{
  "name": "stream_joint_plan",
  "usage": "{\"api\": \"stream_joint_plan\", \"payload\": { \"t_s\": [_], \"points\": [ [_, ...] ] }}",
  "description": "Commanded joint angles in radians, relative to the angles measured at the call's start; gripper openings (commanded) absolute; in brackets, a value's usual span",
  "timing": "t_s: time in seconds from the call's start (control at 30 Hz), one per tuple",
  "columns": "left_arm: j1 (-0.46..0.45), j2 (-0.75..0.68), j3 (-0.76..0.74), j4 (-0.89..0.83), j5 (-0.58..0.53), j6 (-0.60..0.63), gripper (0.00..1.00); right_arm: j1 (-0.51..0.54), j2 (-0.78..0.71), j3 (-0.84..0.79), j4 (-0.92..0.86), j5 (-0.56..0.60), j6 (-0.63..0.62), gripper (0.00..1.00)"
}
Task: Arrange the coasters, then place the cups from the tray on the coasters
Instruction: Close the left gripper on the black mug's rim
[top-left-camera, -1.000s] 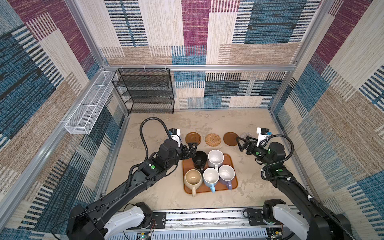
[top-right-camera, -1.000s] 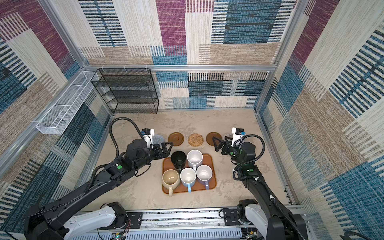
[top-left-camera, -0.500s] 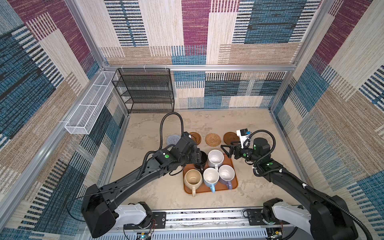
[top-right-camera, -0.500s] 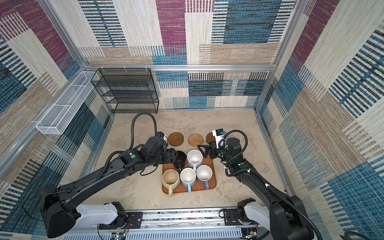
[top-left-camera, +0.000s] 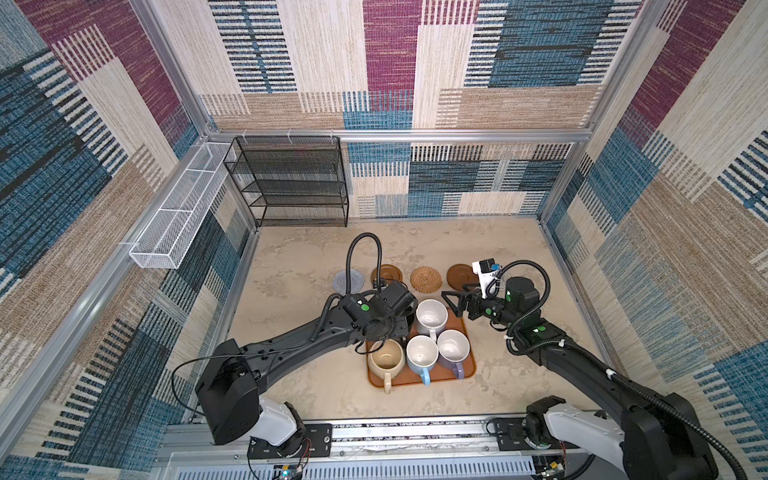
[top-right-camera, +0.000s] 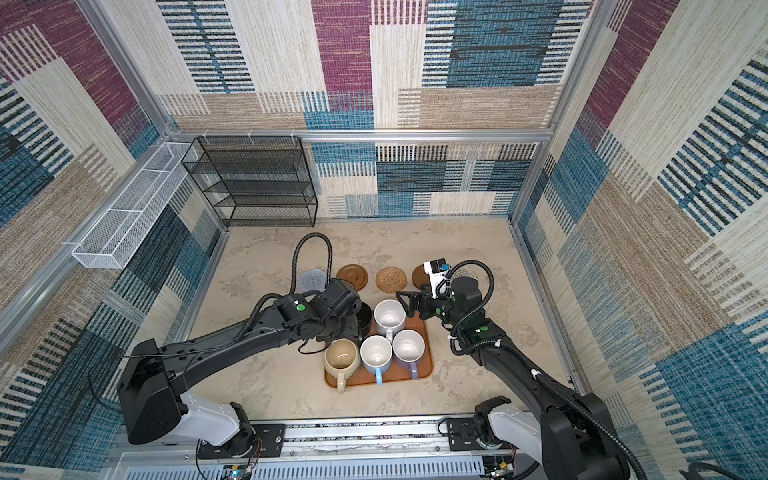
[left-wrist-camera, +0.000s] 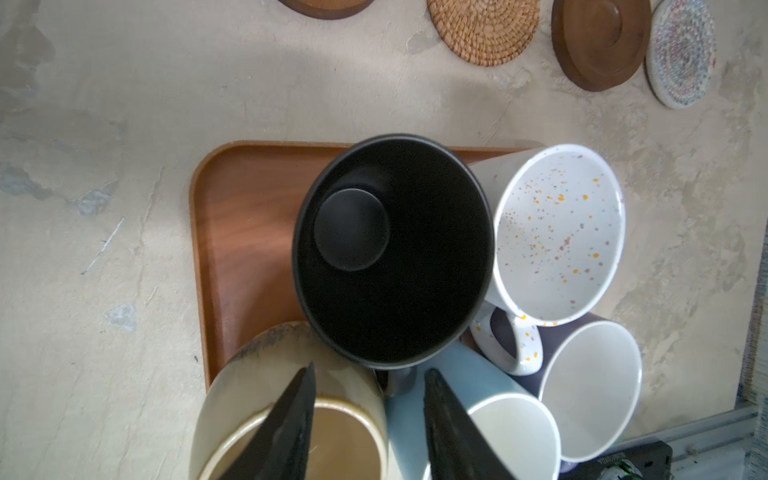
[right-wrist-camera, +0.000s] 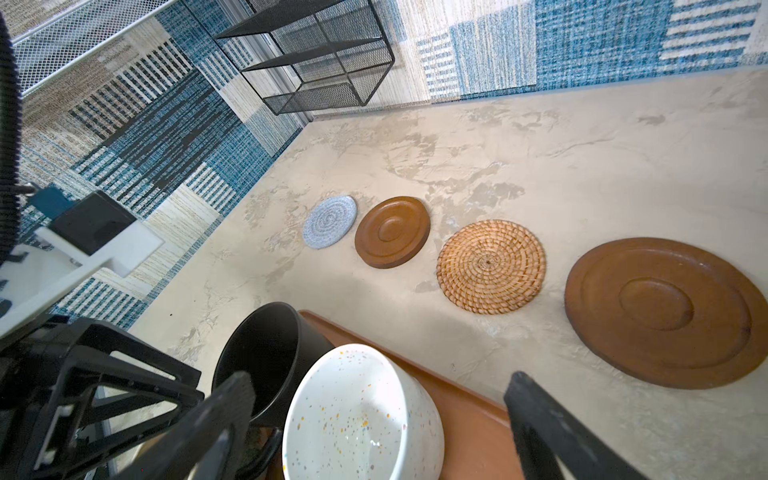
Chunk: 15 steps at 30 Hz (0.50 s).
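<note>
Cups (top-left-camera: 422, 353) crowd round the left gripper (left-wrist-camera: 370, 368). Its jaws stand apart on either side of the handle of the black mug (left-wrist-camera: 395, 249), with a gap showing each way, so nothing is clamped yet. One finger hangs over the beige mug (left-wrist-camera: 249, 374) and its partner over the light blue mug (left-wrist-camera: 465, 374), both just beside that handle. A squeeze landing off-centre would likely shove one of them or catch only the handle's edge. Held by the handle alone, the black mug would probably hang lopsided and could swing or slip on the lift. Its wall looks to be touching the white mug (left-wrist-camera: 557, 237), or nearly so, and a sideways pull might tip that neighbour toward the lavender mug (left-wrist-camera: 590, 382). The right gripper (right-wrist-camera: 381, 377), jaws spread wide and empty, is poised at the white mug, so the two arms could knock each other if both move together. All five mugs stand on the tray (left-wrist-camera: 232, 232). Beyond it on the table (left-wrist-camera: 104, 166) the coasters lie bare in a row: blue-grey coaster (right-wrist-camera: 330, 222), first brown coaster (right-wrist-camera: 392, 230), rattan coaster (right-wrist-camera: 490, 266), second brown coaster (right-wrist-camera: 665, 311) and pale patterned coaster (left-wrist-camera: 681, 54). The last two sit so close that mugs set there may bump.
</note>
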Motion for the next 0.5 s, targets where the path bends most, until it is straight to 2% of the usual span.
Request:
{"api": "stream_joint_plan", "payload": {
  "t_s": [0.0, 0.27, 0.47],
  "points": [
    [-0.011, 0.015, 0.014, -0.016, -0.007, -0.028, 0.45, 0.0, -0.008, -0.004, 0.012, 0.036, -0.008, 0.97],
    [-0.028, 0.071, 0.031, -0.016, -0.023, -0.051, 0.37, 0.001, -0.012, -0.006, 0.009, 0.075, -0.003, 0.97],
    [-0.038, 0.111, 0.059, -0.022, -0.031, -0.048, 0.37, 0.0, -0.016, -0.01, 0.014, 0.082, 0.0, 0.97]
  ]
}}
